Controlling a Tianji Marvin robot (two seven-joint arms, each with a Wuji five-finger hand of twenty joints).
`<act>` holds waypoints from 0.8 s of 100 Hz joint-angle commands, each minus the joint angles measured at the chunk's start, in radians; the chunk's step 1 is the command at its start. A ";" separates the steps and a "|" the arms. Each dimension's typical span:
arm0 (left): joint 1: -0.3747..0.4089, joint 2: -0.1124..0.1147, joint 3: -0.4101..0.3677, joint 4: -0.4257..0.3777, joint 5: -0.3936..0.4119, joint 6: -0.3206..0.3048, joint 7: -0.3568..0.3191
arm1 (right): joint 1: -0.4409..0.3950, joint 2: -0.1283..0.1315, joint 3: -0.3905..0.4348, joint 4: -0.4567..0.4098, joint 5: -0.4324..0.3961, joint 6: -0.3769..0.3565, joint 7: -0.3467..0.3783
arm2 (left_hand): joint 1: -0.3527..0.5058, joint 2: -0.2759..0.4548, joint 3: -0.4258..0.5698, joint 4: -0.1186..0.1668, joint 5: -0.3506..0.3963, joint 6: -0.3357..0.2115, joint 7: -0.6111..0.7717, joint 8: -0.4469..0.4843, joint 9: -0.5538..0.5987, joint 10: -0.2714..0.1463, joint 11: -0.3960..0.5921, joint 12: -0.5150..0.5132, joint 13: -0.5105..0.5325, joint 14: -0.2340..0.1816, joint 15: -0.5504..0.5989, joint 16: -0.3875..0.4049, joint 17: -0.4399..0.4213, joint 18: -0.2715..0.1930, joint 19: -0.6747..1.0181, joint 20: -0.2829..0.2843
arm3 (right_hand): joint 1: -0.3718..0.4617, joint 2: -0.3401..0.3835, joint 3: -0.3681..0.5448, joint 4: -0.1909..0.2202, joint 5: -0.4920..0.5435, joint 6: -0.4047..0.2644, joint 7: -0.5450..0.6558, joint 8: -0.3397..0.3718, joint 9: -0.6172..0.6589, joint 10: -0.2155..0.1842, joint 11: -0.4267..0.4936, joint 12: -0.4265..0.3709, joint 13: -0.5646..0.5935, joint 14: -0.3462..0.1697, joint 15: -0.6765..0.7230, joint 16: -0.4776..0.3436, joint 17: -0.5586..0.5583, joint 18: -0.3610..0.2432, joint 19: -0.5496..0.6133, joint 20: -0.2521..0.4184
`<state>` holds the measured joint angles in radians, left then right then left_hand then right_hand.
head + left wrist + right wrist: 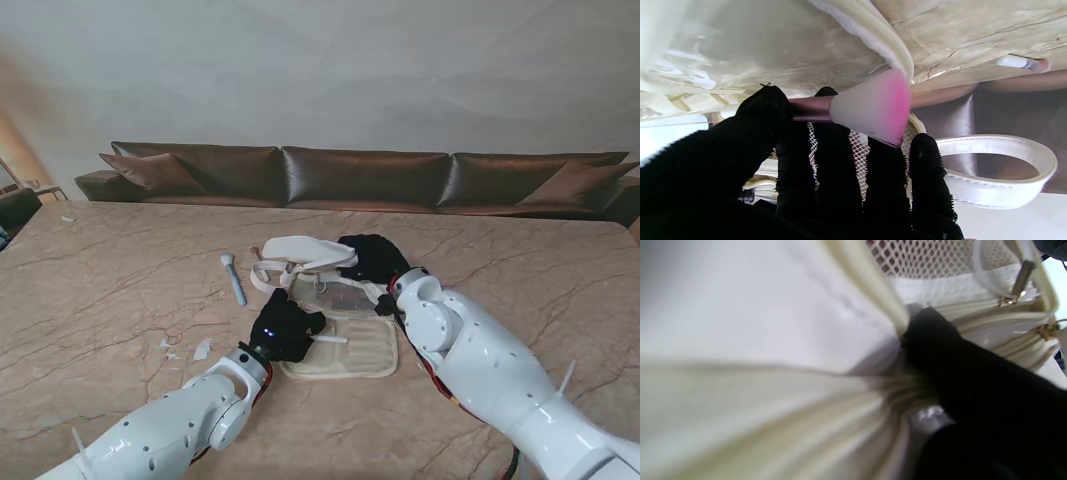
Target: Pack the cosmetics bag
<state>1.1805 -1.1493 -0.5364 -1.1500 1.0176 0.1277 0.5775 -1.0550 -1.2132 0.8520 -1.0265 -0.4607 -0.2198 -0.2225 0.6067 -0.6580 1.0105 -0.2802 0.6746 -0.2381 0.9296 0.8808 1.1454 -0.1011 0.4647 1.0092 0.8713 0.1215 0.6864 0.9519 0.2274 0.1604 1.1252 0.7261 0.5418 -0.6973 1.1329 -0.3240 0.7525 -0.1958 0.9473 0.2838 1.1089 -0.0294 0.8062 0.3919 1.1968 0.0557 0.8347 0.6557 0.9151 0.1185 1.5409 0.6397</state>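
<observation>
Left hand [285, 330] grips the pink brush [870, 106] over the open bag [345, 350], while right hand [375, 258] holds the flap [300, 248] up so it fits in.

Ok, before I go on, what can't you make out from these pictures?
- Stand view: the small white bits on the table, too small to identify.
- Left wrist view: the brush handle's far end, hidden by the left hand.
- Right wrist view: the right hand grip on the bag, blurred and too close.
- Bag contents: covered by its raised flap.
</observation>
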 commanded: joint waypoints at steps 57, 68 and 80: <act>-0.082 -0.034 0.077 0.069 -0.030 0.063 -0.034 | 0.002 0.002 0.001 -0.020 -0.004 -0.033 0.013 | 0.042 0.011 0.096 0.045 0.084 -0.087 0.081 0.000 0.067 0.002 0.053 0.020 0.019 0.023 0.034 0.023 -0.007 0.006 0.023 0.032 | 0.085 0.110 0.056 0.011 0.049 -0.110 0.095 -0.019 0.033 -0.004 0.021 0.006 0.110 -0.026 0.061 0.009 0.048 -0.005 0.110 0.025; -0.080 -0.033 0.069 0.070 -0.033 0.075 -0.042 | 0.004 0.002 -0.002 -0.018 -0.002 -0.036 0.014 | 0.042 0.008 0.099 0.048 0.086 -0.083 0.084 -0.005 0.069 0.005 0.057 0.018 0.020 0.024 0.038 0.024 -0.008 0.007 0.024 0.034 | 0.085 0.110 0.056 0.010 0.051 -0.109 0.096 -0.019 0.033 -0.004 0.021 0.007 0.110 -0.025 0.061 0.008 0.048 -0.003 0.109 0.025; -0.079 -0.030 0.065 0.071 -0.033 0.077 -0.048 | 0.006 0.001 -0.005 -0.016 -0.001 -0.038 0.015 | 0.041 0.005 0.103 0.050 0.088 -0.080 0.087 -0.011 0.069 0.009 0.059 0.014 0.021 0.026 0.041 0.025 -0.008 0.007 0.026 0.036 | 0.085 0.109 0.057 0.010 0.049 -0.107 0.095 -0.020 0.034 -0.004 0.021 0.007 0.110 -0.024 0.061 0.008 0.048 -0.003 0.109 0.025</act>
<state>1.0991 -1.1797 -0.4690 -1.0813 0.9869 0.2006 0.5348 -1.0546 -1.2051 0.8509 -1.0316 -0.4638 -0.2469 -0.2085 0.6045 -0.6580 1.0150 -0.2802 0.6867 -0.2379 0.9295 0.8587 1.1459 -0.0916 0.4647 1.0100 0.8717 0.1263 0.7100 0.9615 0.2278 0.1474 1.1594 0.7429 0.5523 -0.6972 1.1329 -0.3249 0.7525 -0.1949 0.9474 0.2761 1.1089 -0.0252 0.8062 0.3908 1.1968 0.0561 0.8306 0.6536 0.9151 0.1212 1.5407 0.6397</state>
